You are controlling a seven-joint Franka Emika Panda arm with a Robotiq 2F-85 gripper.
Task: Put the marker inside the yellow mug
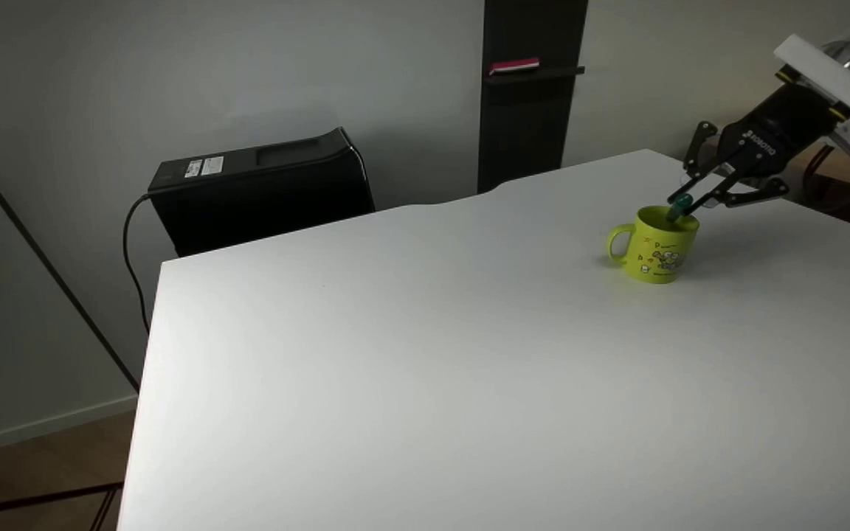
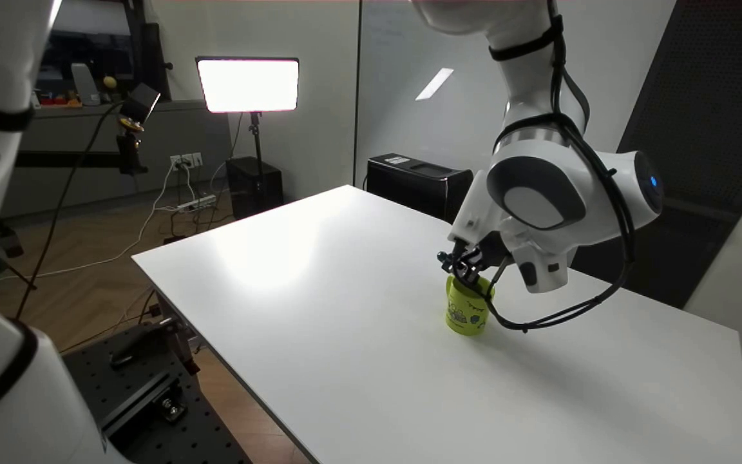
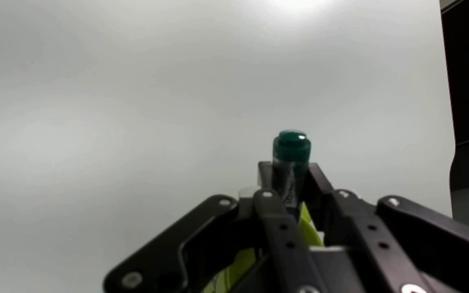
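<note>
The yellow mug (image 1: 657, 249) stands upright on the white table, with its handle to the left in an exterior view. It also shows in an exterior view (image 2: 466, 314) and partly behind the fingers in the wrist view (image 3: 239, 266). The dark marker with a green end (image 3: 291, 154) is gripped between my fingertips. My gripper (image 1: 679, 207) is shut on the marker at the mug's rim height or just above. The marker's green end (image 2: 443, 258) points up and away. Its lower end overlaps the mug's opening; how deep it reaches is hidden.
The white table (image 1: 410, 354) carries the mug. A black box-shaped device (image 1: 263, 192) stands beyond the table's edge. Cables (image 2: 577, 316) hang from the arm in a loop near the mug. A bright light panel (image 2: 248, 85) stands behind the table.
</note>
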